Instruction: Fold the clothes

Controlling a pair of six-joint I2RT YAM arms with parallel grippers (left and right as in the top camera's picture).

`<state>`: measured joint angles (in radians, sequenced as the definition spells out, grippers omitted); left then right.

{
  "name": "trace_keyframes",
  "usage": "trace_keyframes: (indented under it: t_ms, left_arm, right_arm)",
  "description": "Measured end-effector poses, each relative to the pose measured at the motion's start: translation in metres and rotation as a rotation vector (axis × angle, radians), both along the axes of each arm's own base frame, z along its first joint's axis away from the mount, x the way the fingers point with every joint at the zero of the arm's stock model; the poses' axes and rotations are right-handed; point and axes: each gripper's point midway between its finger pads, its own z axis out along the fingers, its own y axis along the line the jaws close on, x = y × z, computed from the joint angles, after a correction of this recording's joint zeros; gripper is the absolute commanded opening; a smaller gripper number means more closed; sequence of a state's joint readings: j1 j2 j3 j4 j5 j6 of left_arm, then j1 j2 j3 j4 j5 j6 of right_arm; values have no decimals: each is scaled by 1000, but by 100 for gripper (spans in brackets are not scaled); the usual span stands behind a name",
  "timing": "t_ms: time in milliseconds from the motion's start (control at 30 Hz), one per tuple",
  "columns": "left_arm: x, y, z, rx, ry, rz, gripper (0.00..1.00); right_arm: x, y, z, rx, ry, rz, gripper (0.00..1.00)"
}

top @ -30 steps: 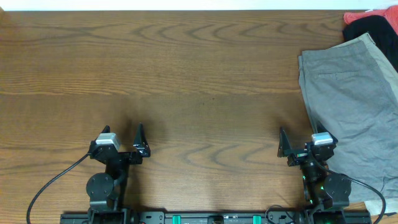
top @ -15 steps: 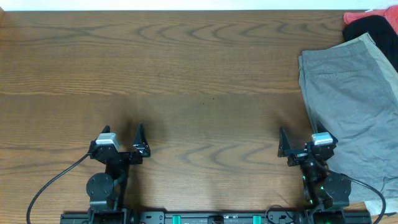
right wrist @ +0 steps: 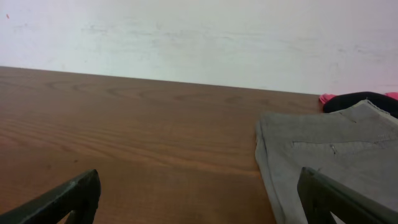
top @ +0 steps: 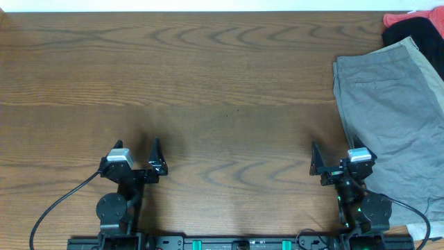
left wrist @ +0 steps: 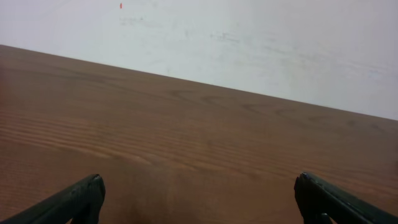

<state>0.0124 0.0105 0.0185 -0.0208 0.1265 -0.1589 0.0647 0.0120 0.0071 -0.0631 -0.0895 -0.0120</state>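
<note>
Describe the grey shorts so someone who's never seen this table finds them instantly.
On the wooden table, go to the right edge in the overhead view. The grey shorts lie spread there, the largest cloth in sight. Unlike the black garment and red garment bunched at the far corner, they are pale grey with a stitched pocket line.

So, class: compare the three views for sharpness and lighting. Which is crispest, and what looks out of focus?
Overhead view: crispest, evenly lit, no glare, sharp grain on the table, grey shorts cropped at the frame edge. Left wrist view: fingers of the left gripper dark and blurred. Right wrist view: the same for the right gripper, shorts slightly soft.
</note>
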Motion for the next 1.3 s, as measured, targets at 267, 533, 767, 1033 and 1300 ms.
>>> trace_keyframes:
  t_ms: [267,533,767,1033,1300]
  left_arm:
    - [0,0,0,0,0,0,98]
    - [0,0,0,0,0,0,98]
    - [0,0,0,0,0,0,98]
    - [0,0,0,0,0,0,98]
    - [0,0,0,0,0,0,98]
  right_arm:
    - [0,0,0,0,0,0,99]
    - [0,0,0,0,0,0,99]
    - [0,0,0,0,0,0,99]
    - [-2,9,2,75,4,51,99]
    - [-28,72,7,550,189,410,99]
